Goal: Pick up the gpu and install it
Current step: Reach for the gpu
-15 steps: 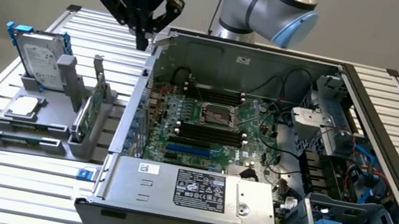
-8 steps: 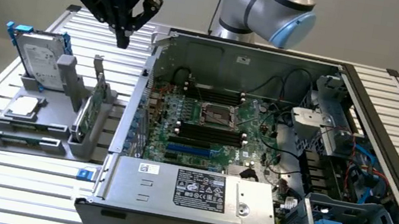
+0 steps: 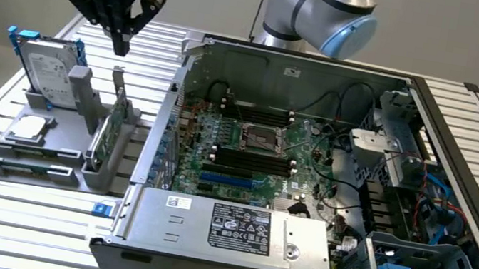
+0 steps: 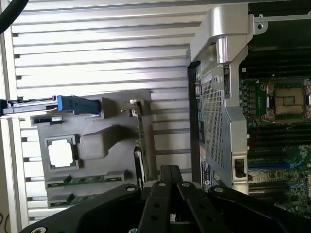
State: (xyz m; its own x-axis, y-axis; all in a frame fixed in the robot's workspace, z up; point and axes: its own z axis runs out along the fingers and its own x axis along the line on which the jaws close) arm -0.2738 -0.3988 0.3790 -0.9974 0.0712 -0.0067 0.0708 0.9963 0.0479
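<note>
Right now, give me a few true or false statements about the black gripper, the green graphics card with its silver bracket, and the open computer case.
1. The black gripper is shut and empty. True.
2. The green gpu card with silver bracket sits inside the open grey computer case. False: it stands upright in the grey plastic holder, outside the case.
3. The gripper hangs above the gpu card, apart from it. True.
4. The silver hard drive in its blue frame lies inside the case. False: it stands on the holder.
</note>
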